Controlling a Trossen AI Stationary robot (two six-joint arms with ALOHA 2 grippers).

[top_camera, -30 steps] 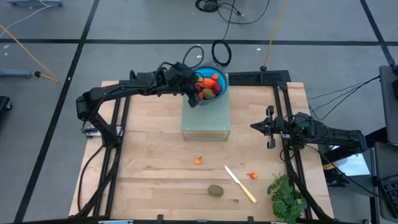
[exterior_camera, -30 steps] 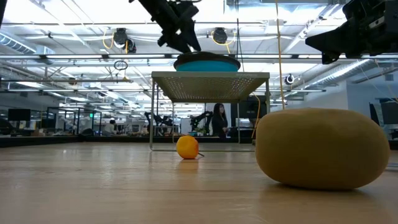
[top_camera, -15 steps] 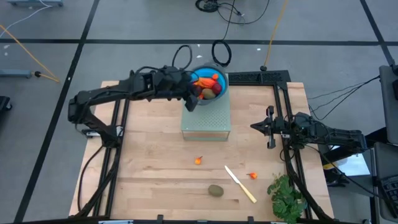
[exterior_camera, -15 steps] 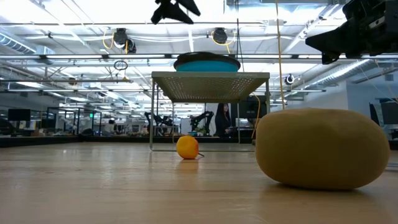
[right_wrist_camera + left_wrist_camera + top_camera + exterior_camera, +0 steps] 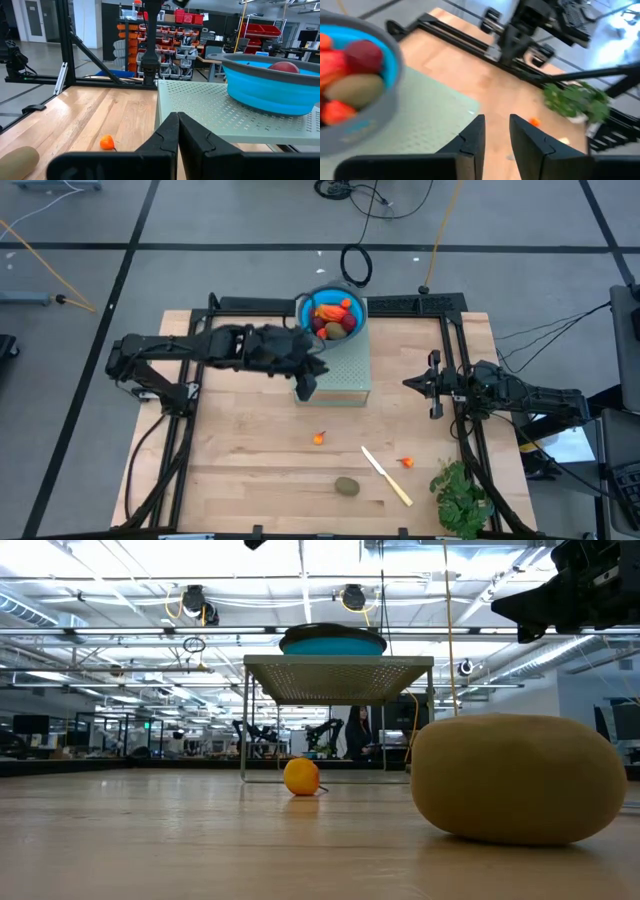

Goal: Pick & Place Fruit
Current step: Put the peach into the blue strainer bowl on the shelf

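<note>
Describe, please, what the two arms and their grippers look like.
Both arms are dark, near-black jointed links. The left gripper ends in two flat, angular black fingers with notched inner edges; the right gripper has matching black fingers. No markings are visible.

Beyond the left arm's dark fingers (image 5: 472, 142), the blue bowl (image 5: 375, 107) of fruit (image 5: 355, 89) is cut by the frame edge; the leafy bunch (image 5: 575, 102) blurs.
</note>
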